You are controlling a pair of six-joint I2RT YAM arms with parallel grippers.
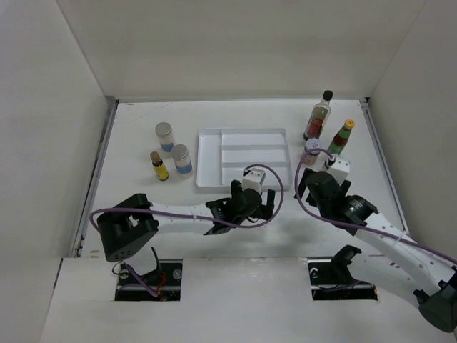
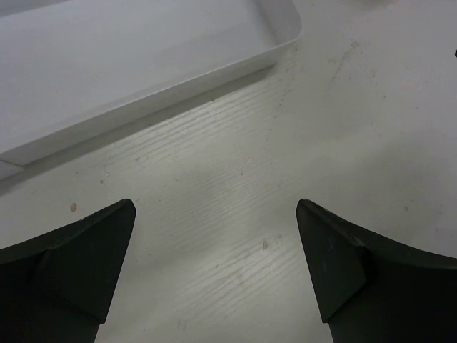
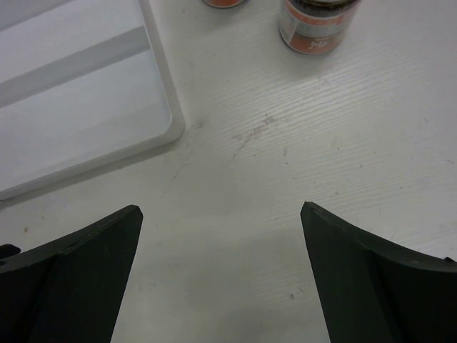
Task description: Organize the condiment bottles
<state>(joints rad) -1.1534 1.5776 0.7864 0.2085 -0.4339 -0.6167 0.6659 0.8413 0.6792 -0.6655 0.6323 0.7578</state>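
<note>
The tall clear black-capped bottle [image 1: 319, 114] and the yellow-capped red-labelled sauce bottle [image 1: 341, 138] stand at the far right. A pale-lidded reddish jar [image 1: 311, 148] stands just beyond my right gripper [image 1: 321, 183], which is open and empty. The right wrist view shows my right gripper [image 3: 221, 214], that jar [image 3: 318, 25] and the base of another reddish container [image 3: 225, 2]. Two grey-lidded blue-labelled jars [image 1: 165, 136] [image 1: 182, 159] and the tiny yellow bottle [image 1: 158, 166] stand left of the tray. My left gripper [image 1: 253, 195] [image 2: 214, 214] is open and empty over the table.
The white divided tray [image 1: 208, 158] lies mid-table with nothing in it; its near edge shows in the left wrist view [image 2: 143, 78] and its near right corner in the right wrist view [image 3: 168, 121]. White walls close in the table on three sides.
</note>
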